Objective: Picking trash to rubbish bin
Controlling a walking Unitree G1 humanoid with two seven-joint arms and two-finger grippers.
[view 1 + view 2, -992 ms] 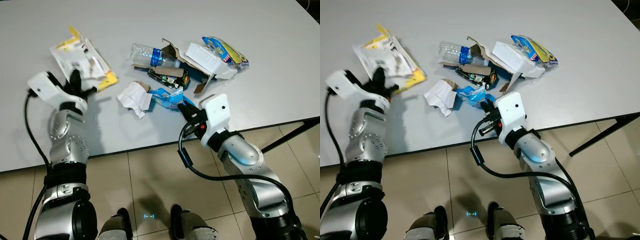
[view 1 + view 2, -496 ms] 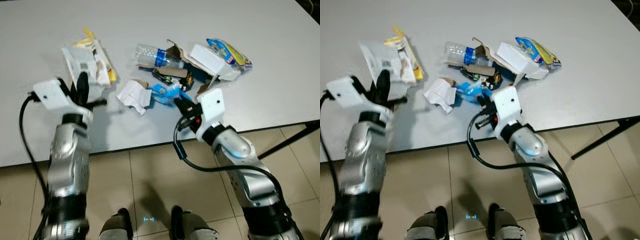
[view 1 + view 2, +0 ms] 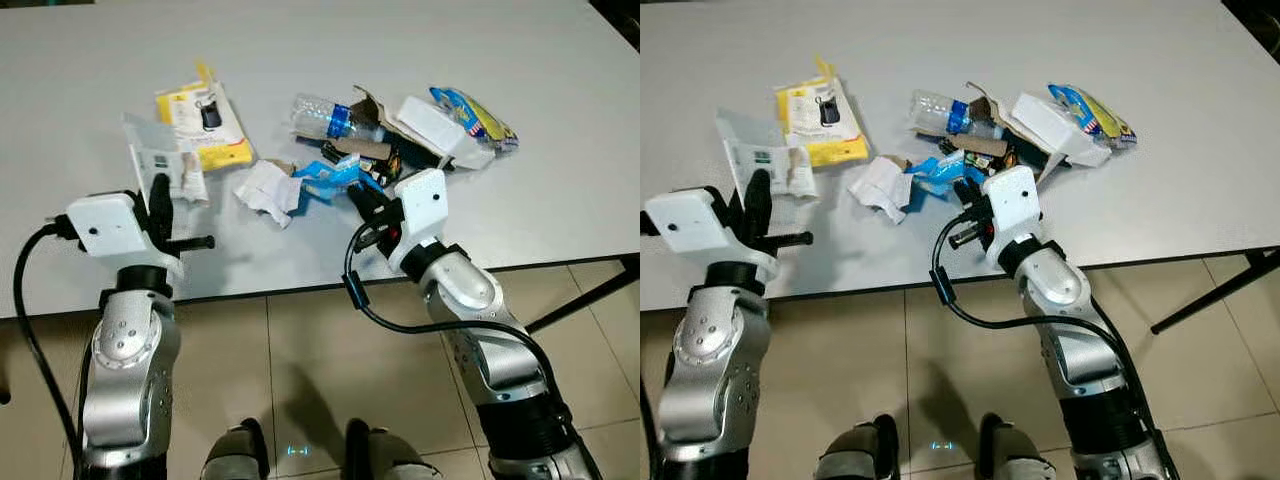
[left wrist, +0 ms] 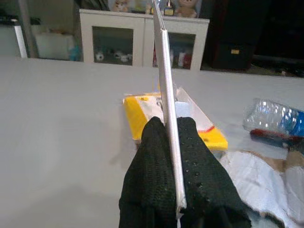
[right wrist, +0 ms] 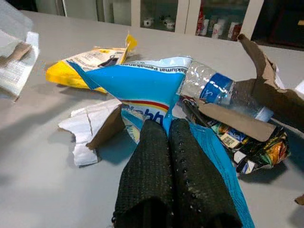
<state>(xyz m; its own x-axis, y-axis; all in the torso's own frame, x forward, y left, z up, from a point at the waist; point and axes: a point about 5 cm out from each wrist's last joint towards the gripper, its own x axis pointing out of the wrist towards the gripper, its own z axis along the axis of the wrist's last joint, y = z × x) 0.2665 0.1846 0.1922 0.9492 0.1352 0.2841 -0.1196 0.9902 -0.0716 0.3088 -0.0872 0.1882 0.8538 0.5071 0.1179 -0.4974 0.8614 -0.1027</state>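
My left gripper [image 3: 158,193] is clamped on a flat white card package [image 4: 164,71], held on edge above the grey table [image 3: 560,150], just beside the yellow package [image 3: 203,125]. My right gripper [image 5: 173,130] pinches a blue wrapper [image 5: 142,85] at the edge of the trash heap. That wrapper is held up in front of the plastic bottle [image 3: 330,113] and torn cardboard [image 5: 259,85]. The thin card may slip, since only its edge is caught. Crumpled white paper [image 3: 265,190] sits between my arms; I see no rubbish bin.
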